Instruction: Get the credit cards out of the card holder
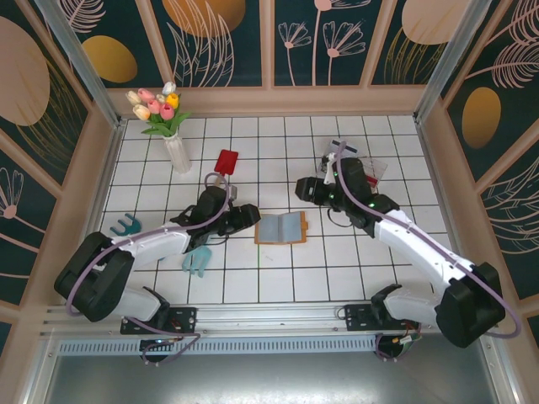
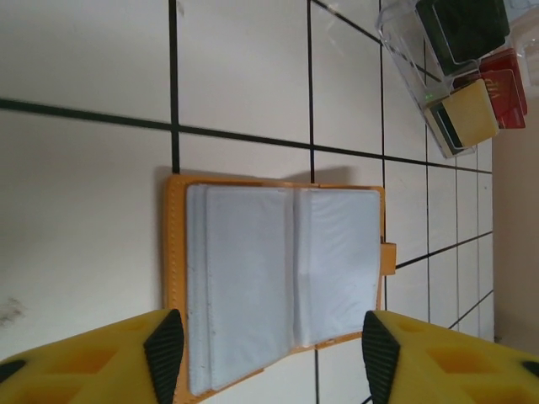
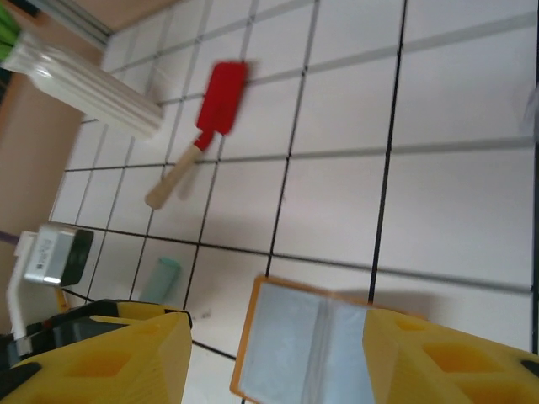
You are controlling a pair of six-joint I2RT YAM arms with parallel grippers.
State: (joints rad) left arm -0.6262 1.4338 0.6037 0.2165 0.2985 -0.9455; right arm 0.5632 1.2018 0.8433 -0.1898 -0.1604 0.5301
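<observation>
Far left of the tiled table (image 1: 278, 286) there's a teal fork-shaped thing (image 1: 124, 225), and behind it in the corner a white vase (image 1: 178, 154) of tulips. A second teal piece (image 1: 198, 260) sits just under the left arm. The left gripper (image 1: 246, 216) is down low at the left edge of the card holder (image 1: 281, 227). On its wrist cam the two black pads (image 2: 165, 349) sit spread apart on either side of the holder's near end, so the jaws are apart with nothing pinched. A red spatula (image 1: 226, 162) with a wooden handle lies behind that arm, well apart from everything. The card holder is lying flat and folded open about mid-table, orange outside, with what look like pale blue-grey credit cards (image 2: 250, 282) tucked in the pockets, though I can't really tell card from sleeve. The right gripper (image 1: 305, 189) hangs just behind and to the right of the holder with its yellow fingers (image 3: 126, 358) apart and nothing between them. Further right a clear tray (image 2: 396, 42) holds dark green, red and yellow bits
</observation>
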